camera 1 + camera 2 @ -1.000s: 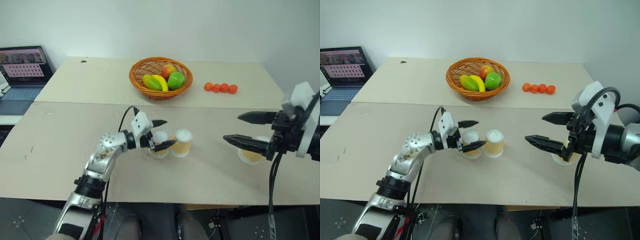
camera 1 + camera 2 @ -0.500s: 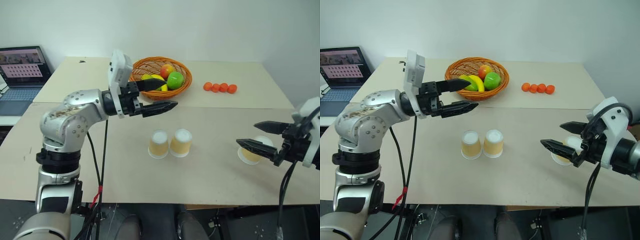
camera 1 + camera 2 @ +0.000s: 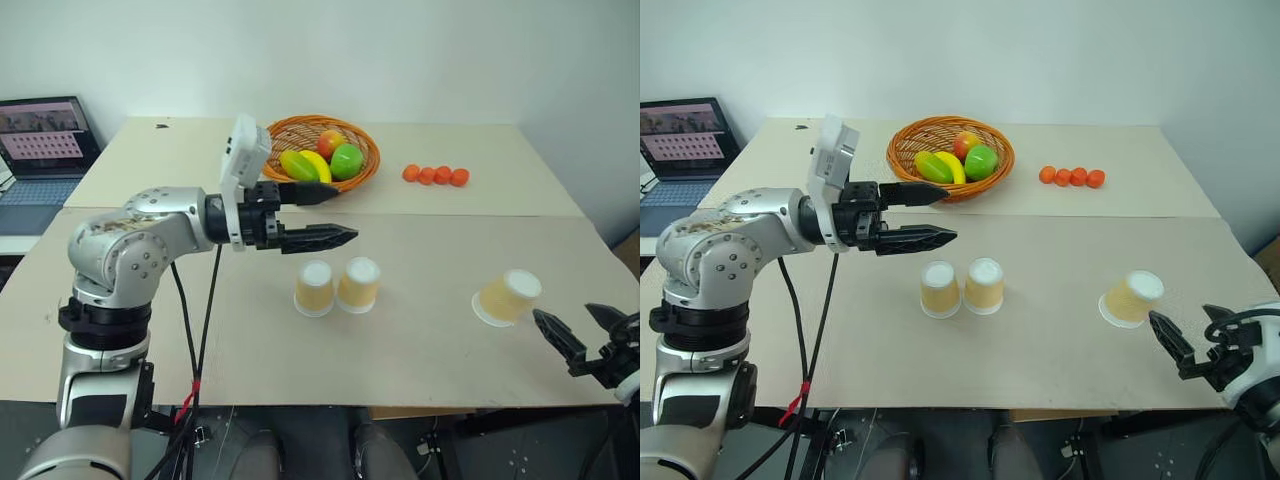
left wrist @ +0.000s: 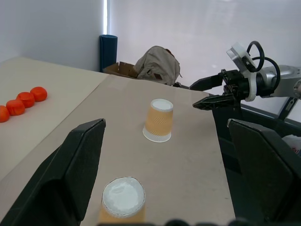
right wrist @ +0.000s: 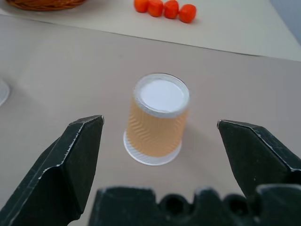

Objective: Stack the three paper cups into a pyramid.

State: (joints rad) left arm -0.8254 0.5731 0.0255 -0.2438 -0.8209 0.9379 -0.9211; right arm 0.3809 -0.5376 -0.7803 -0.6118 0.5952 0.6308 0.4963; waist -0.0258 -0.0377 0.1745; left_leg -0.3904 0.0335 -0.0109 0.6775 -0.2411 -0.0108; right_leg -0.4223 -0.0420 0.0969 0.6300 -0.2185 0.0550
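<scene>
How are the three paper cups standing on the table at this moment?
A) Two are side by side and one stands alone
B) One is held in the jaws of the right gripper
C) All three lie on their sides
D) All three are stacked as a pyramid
A: two cups stand upside down next to each other mid-table, while the third cup stands apart near the right gripper, whose jaws are open and empty.

Three small tapered paper cups stand upside down on the pale surface, white bases up, tan-yellow sides. Two of them, the left cup and the middle cup, sit touching side by side. The third cup stands well apart toward the right edge, unstacked.
</scene>
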